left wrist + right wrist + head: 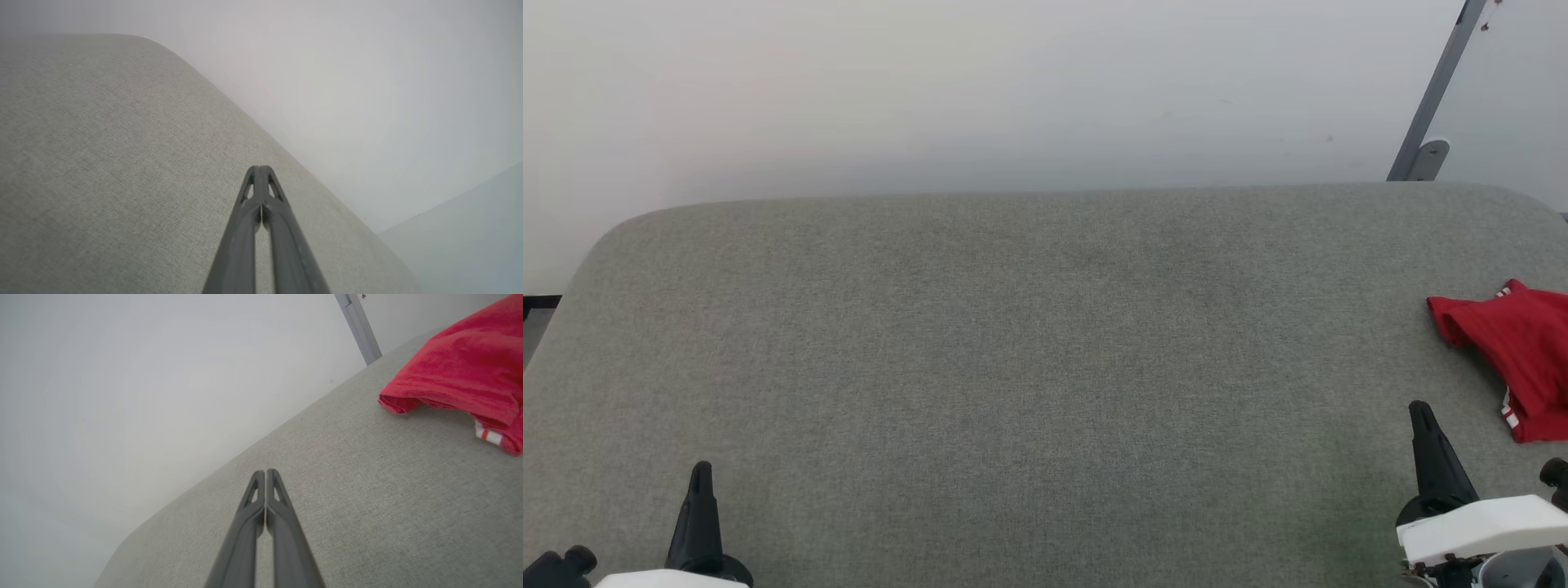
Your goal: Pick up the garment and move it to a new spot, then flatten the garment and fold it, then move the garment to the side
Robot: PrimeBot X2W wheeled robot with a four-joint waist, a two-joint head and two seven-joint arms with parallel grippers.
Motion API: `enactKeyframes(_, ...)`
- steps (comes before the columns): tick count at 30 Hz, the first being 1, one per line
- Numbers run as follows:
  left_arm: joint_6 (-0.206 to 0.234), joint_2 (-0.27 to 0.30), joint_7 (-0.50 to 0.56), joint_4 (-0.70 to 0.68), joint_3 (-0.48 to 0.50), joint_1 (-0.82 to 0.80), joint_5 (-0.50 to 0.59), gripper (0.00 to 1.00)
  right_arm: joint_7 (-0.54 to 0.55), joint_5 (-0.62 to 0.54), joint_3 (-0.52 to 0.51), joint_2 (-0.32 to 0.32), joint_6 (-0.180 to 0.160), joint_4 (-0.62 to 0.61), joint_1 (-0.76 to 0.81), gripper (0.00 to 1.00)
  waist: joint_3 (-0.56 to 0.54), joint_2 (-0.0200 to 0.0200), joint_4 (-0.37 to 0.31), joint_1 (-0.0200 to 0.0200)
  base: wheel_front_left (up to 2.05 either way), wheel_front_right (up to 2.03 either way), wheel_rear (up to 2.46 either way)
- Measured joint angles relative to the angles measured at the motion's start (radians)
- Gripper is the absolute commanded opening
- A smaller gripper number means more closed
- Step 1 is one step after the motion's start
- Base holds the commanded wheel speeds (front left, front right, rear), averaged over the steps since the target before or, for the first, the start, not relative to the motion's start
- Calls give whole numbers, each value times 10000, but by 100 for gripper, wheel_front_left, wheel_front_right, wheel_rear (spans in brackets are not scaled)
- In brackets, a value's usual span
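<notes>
The garment (1521,355) is a red bundle with a bit of red-and-white striped trim, lying at the right edge of the grey fabric-covered table (1029,343); part of it runs out of the head view. In the right wrist view the garment (461,371) lies folded over at the upper right. My right gripper (1421,412) is shut and empty near the front right, just left of and nearer than the garment, apart from it. Its closed tips (265,473) hover above bare fabric. My left gripper (701,472) is shut and empty at the front left (260,168).
A pale wall rises behind the table. A grey metal bar (1433,98) with a foot bracket leans at the back right corner. The table's corners are rounded, and its left edge drops to a dark floor strip (539,304).
</notes>
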Motion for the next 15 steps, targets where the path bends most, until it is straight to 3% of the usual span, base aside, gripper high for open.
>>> enactKeyframes(15, 0, -184, 491, 125, -82, -449, -1659, 0, 497, 1756, -88, 232, -2, -4, -203, 0, 49, 0, -3, 0, 0, 0, 0)
